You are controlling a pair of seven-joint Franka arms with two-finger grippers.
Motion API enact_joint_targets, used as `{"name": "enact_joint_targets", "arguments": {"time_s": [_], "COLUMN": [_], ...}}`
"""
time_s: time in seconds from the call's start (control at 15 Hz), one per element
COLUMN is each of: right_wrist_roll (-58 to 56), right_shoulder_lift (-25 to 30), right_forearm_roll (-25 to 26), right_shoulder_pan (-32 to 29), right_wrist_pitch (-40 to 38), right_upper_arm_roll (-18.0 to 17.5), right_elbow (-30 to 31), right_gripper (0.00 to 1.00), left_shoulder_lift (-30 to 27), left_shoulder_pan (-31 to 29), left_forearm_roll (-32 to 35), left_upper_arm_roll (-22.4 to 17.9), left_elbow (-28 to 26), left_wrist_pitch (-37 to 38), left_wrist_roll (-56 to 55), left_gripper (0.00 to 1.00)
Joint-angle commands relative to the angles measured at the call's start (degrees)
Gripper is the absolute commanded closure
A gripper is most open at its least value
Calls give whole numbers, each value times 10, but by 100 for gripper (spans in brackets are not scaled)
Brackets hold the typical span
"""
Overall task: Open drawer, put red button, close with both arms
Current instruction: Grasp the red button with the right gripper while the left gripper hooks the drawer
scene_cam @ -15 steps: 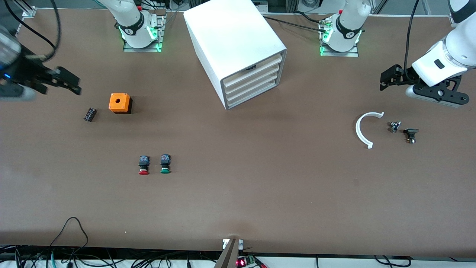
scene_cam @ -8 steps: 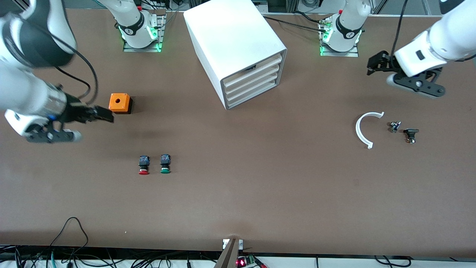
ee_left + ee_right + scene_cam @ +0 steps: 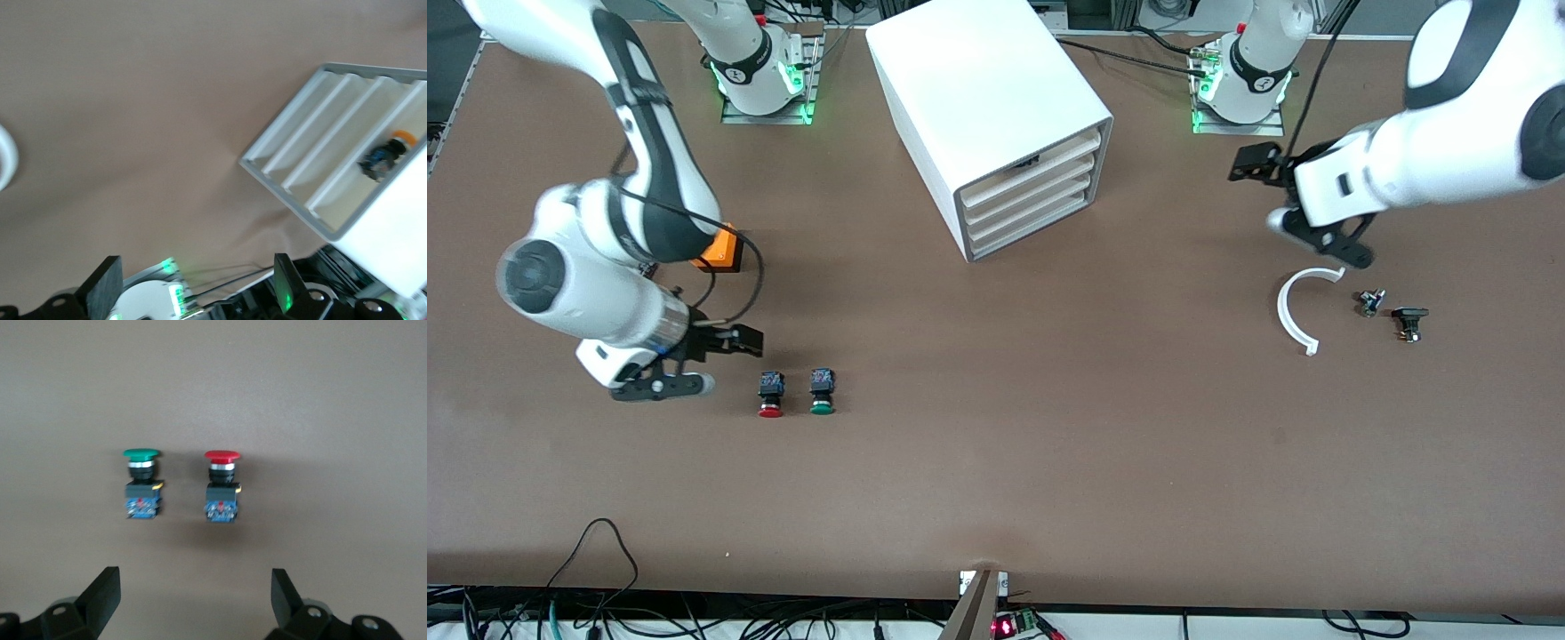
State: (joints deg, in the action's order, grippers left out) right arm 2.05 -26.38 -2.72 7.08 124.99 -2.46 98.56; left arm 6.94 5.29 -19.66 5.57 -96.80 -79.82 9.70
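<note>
1. Near the right arm's end of the table, the right gripper point(image 3: 734, 342) hangs well above bare tabletop just beside the red button point(image 3: 770, 395); fingers point(image 3: 100, 597) spread wide, nothing between them.
2. Red button lies on its side w/ cap toward the front camera, apart from the gripper. Green button point(image 3: 822, 392) sits just beside it, same pose, on the side toward the cabinet's end.
3. Orange box point(image 3: 720, 251) is farther from the front camera, partly hidden by the right arm.
4. White cabinet point(image 3: 987, 107) stands mid-table btwn the two bases; all four drawers point(image 3: 1027, 196) look shut.
5. Left gripper point(image 3: 1249, 164) is up over the table near the left arm's base, fingers point(image 3: 107, 287) wide, holding nothing.
6. White curved piece point(image 3: 1294, 311) and two small dark parts point(image 3: 1392, 311) lie on the table below the left arm, nearer the front camera.
</note>
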Motion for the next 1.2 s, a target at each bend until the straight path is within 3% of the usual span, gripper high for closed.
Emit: {"name": "enact_joint_targets", "arguments": {"time_s": [0.0,0.2,0.53,0.73,0.87,1.13], "right_wrist_roll": [-9,-7,-7,-7,-8,-9], "right_shoulder_lift": [-24,-52,-93,-101,-103,-106], "right_forearm_roll": [24,24,24,24,24,24], "right_shoulder_pan": [5,5,4,4,4,4], "right_wrist_pitch": [56,121,191,198,207,207], "right_upper_arm_roll": [2,2,3,3,3,3], "right_elbow": [22,46,58,56,57,57], "right_gripper": [0,0,0,3,15,59], "left_shoulder_lift": [48,90,105,119,141,147], "left_shoulder_pan": [2,4,4,4,3,3], "left_forearm_roll": [-44,-94,-213,-270,-304,-386], "left_upper_arm_roll": [5,22,22,37,41,46], "left_elbow": [12,0,-103,-153,-161,-223], "left_wrist_pitch": [-19,-55,-170,-224,-221,-221], "left_wrist_roll": [39,85,192,268,299,373], "left_gripper": [0,1,2,11,17,31]}}
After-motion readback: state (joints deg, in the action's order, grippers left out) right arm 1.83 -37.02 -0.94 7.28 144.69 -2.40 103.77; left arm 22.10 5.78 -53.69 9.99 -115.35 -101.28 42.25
